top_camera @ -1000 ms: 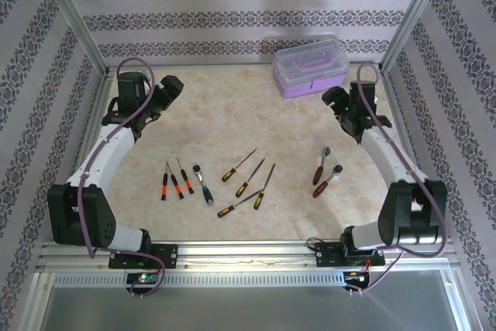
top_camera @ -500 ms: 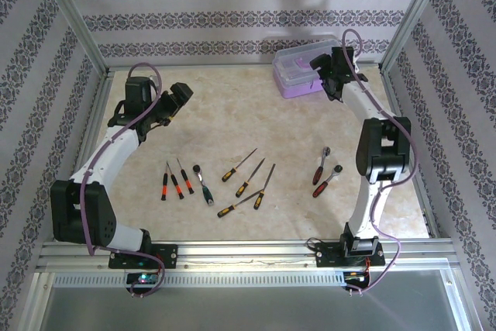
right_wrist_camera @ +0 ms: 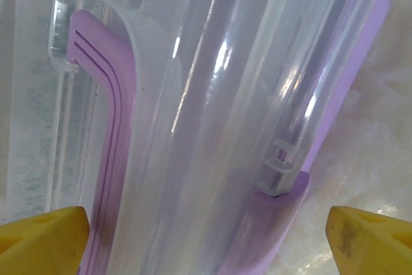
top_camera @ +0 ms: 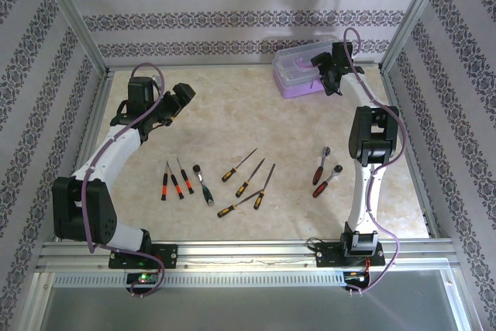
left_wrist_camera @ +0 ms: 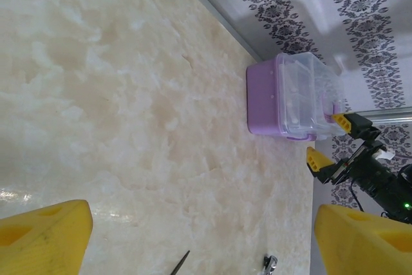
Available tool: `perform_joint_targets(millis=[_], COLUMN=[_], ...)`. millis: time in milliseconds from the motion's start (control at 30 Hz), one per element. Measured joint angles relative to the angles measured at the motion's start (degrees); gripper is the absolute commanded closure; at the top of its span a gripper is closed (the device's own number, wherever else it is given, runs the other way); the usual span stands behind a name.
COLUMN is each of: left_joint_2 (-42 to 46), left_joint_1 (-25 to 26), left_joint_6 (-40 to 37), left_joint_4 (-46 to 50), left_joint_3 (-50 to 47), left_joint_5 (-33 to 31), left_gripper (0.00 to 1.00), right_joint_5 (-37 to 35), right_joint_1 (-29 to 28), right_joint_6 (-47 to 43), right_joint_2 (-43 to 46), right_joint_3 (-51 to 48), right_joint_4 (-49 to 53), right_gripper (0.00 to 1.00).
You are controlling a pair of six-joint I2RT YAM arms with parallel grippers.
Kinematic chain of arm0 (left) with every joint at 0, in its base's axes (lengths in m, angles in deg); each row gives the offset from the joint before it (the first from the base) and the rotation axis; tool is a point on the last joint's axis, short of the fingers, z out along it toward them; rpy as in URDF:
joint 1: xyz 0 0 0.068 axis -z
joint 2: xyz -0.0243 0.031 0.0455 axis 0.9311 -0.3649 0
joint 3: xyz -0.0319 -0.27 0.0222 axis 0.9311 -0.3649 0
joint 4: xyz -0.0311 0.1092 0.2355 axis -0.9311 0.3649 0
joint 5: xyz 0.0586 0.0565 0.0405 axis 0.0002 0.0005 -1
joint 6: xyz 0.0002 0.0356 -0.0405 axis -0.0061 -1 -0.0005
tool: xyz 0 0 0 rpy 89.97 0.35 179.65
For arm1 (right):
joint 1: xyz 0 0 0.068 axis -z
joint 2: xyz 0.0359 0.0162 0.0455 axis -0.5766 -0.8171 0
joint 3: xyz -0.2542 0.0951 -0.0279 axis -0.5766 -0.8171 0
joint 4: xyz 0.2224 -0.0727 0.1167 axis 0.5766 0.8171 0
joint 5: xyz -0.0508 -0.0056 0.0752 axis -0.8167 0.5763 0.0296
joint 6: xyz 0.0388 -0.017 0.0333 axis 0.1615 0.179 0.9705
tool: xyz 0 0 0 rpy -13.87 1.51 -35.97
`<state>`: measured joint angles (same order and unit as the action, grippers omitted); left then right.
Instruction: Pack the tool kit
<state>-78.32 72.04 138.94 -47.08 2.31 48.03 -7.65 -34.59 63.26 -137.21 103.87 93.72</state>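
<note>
The tool kit box (top_camera: 297, 73), lilac base under a clear lid, sits shut at the table's far right. My right gripper (top_camera: 328, 77) hangs open right over its near right end; close up, the lid (right_wrist_camera: 212, 94), purple handle (right_wrist_camera: 109, 127) and front latch (right_wrist_camera: 283, 165) lie between its spread yellow fingertips (right_wrist_camera: 45, 236). My left gripper (top_camera: 183, 98) is open above the far left of the table, facing the box (left_wrist_camera: 293, 98). Red-handled screwdrivers (top_camera: 176, 183), a ratchet (top_camera: 204, 184), orange-handled screwdrivers (top_camera: 248, 182) and two red ratchets (top_camera: 324, 174) lie loose at mid-table.
Aluminium frame posts (top_camera: 399, 32) and patterned walls close in the table on three sides, and the box stands near the back wall. A screwdriver tip (left_wrist_camera: 180, 262) and a ratchet head (left_wrist_camera: 269, 263) peek in at the bottom of the left wrist view.
My right arm has swung from the right side of the table down and back to the box, ending right over it. The left gripper drifted slightly right.
</note>
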Motion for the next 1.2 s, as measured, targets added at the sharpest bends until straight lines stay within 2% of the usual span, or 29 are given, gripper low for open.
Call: perform_joint_targets(millis=[300, 600, 733, 1000, 1200], left_joint_2=[-1.2, -1.5, -1.5, -1.8, -3.3], left_joint_1=[0.0, 0.0, 0.0, 0.0, 0.0], left_joint_6=[-1.0, -2.4, -2.9, -3.2, -3.5], left_joint_4=[0.0, 0.3, 0.5, 0.5, 0.5], left_joint_3=[0.0, 0.0, 0.0, 0.0, 0.2], left_joint_5=[0.0, 0.0, 0.0, 0.5, 1.5], left_gripper=[0.1, 0.1, 0.09, 0.1, 0.1], right_joint_5=[1.7, 3.9, 5.0, 10.0, 13.2], right_joint_1=[0.0, -0.3, -1.4, -6.8, -14.3], right_joint_6=[-3.5, -9.8, -13.2, -20.7, -29.4], right_joint_2=[-2.1, -1.7, 0.5, 6.5, 8.5], right_joint_3=[3.8, 3.5, 0.3, -9.3, -11.4], right_joint_4=[2.8, 3.1, 2.8, 0.3, 2.8], right_gripper=[0.19, 0.19, 0.19, 0.21, 0.2])
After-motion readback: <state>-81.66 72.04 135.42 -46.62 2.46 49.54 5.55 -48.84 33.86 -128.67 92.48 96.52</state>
